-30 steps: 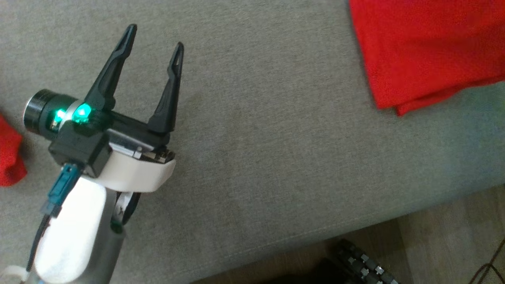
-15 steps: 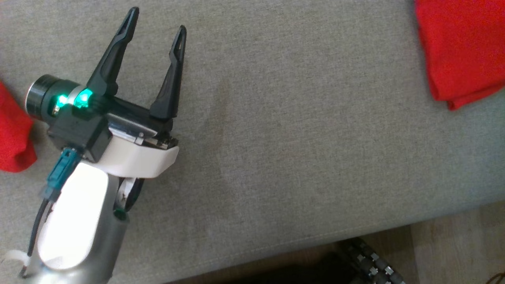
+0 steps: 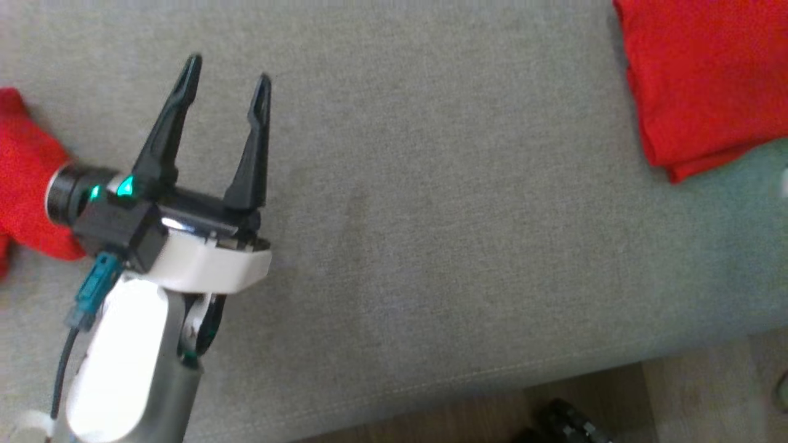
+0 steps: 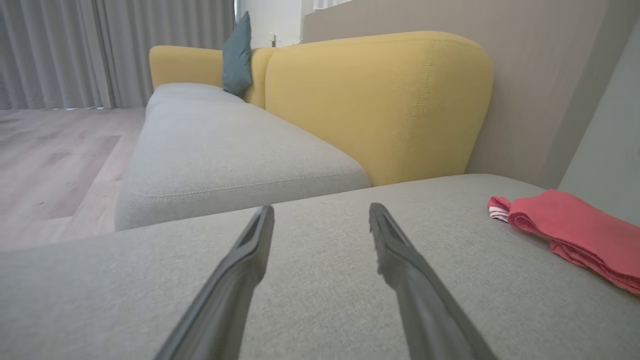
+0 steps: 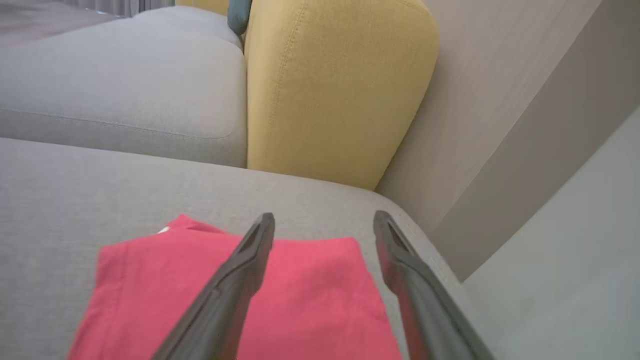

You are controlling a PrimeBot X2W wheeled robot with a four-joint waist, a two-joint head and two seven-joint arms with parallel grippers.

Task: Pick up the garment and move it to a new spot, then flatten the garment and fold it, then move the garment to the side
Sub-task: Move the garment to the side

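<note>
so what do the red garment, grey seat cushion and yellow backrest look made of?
Red garment: thin soft cloth, matte, likely a cotton-type knit; lies in limp flat folded layers.
Grey seat cushion: woven upholstery fabric, matte, fine flecked weave, stitched seam near the front edge.
Yellow backrest: similar woven fabric over padding; rounded corners, visible stitch line.

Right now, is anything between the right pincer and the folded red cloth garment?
Nothing visible does. The right pincer hangs open directly over the folded red cloth garment on the grey fabric sofa cushion.
</note>
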